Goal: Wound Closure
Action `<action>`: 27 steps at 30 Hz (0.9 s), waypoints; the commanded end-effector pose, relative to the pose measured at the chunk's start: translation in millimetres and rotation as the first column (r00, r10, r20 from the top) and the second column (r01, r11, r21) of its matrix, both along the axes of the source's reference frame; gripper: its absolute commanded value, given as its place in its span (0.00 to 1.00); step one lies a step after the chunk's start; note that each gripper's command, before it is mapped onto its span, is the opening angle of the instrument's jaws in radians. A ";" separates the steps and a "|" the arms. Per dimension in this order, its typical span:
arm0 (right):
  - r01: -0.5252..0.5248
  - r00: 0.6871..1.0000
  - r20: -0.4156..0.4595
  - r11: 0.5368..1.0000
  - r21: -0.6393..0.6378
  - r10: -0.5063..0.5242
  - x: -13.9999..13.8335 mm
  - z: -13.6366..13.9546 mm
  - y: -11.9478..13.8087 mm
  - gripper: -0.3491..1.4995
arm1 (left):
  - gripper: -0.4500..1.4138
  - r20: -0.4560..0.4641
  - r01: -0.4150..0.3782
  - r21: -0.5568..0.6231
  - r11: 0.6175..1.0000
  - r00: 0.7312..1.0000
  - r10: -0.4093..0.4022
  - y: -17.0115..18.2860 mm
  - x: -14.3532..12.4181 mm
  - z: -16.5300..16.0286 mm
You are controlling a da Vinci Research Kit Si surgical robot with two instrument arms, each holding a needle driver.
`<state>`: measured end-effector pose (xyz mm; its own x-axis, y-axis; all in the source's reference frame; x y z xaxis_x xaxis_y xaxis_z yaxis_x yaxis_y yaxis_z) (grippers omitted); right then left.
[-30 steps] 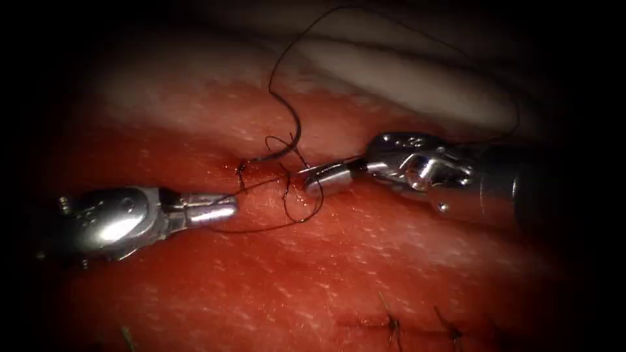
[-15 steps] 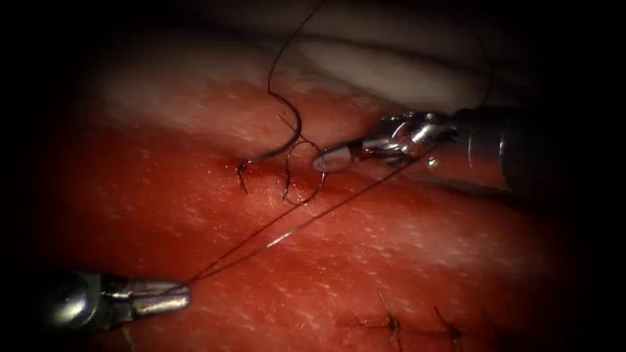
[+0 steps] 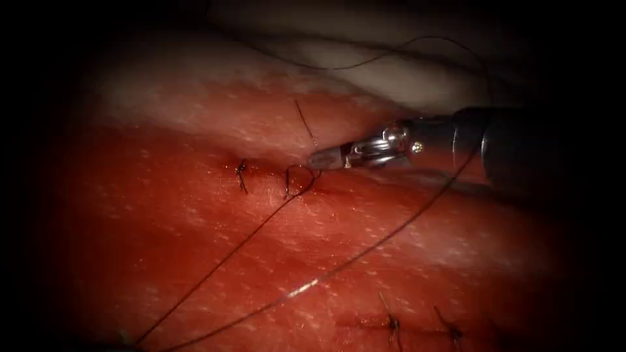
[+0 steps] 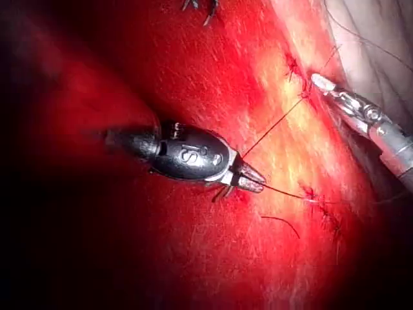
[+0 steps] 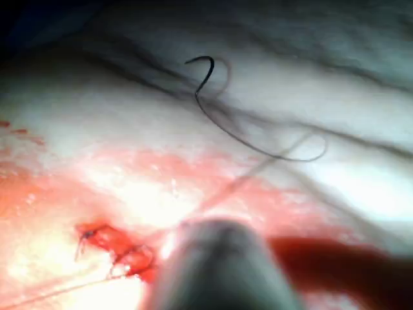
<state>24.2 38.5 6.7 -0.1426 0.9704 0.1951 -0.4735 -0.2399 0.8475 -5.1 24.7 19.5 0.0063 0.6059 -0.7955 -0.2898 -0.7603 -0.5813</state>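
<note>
Red, wet tissue (image 3: 404, 261) across the bench, paling towards the far edge, and the cut (image 3: 267, 168) runs through the middle of it with one tied stitch (image 3: 241, 171) already sitting on it. Just right of that stitch there's a small loop (image 3: 300, 179) of thread (image 3: 222, 261) standing on the cut line. Two strands run down and to the left, one taut from that area, the other in a slack curve from over the right tool's shaft.

Right tool (image 3: 319, 158) lies in from the right, tip just beside the loop, jaws pressed together. A short tail of thread rises from that tip, so it appears to be pinching the tail. In the left wrist view, left tool (image 4: 253, 181) has its jaws clamped on the thread, well apart from the loop, with the line straight between them. Neither tool holds the needle. A dark hooked curve (image 5: 205, 70) lies on the pale tissue in the right wrist view, either needle or a curl of thread, I can't tell which.

This reads as a throw being snugged down, not yet seated. To do it well, the pull should stay low and opposite, along the tissue, not lifting. Tension should be even on both ends so the loop slides flat onto the cut and doesn't lock in the air. Watch the edges too, they should meet without bunching. More finished stitches (image 3: 391, 322) sit near the front edge
</note>
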 end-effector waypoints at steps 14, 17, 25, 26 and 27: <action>-0.162 0.987 -0.015 0.982 -0.096 0.161 0.0 -0.1 3.9 0.00 | 0.05 0.014 -0.005 -0.005 1.000 1.000 0.005 -4.5 -0.4 -3.5; -0.161 0.987 -0.014 0.981 -0.110 0.161 0.1 -0.2 4.6 0.00 | 0.05 0.017 -0.007 -0.012 1.000 1.000 0.007 -5.5 -0.6 -3.7; -0.155 0.988 -0.005 0.982 -0.110 0.155 0.1 0.4 4.9 0.00 | 0.05 0.040 -0.024 -0.001 1.000 0.999 0.024 -8.6 -1.7 -5.7; -0.152 0.988 0.000 0.982 -0.115 0.153 0.1 0.4 4.9 0.00 | 0.05 0.042 -0.027 -0.001 1.000 0.999 0.027 -8.8 -1.8 -6.0; -0.152 0.988 0.000 0.982 -0.116 0.153 0.1 0.4 4.9 0.00 | 0.05 0.044 -0.030 -0.002 1.000 0.999 0.030 -9.1 -2.0 -6.4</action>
<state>23.4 42.8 6.9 -0.2906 0.9531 0.0841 -0.4499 -0.2137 0.8671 -6.9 16.2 12.5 0.0266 0.6042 -0.7964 -0.2383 -0.7699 -0.5921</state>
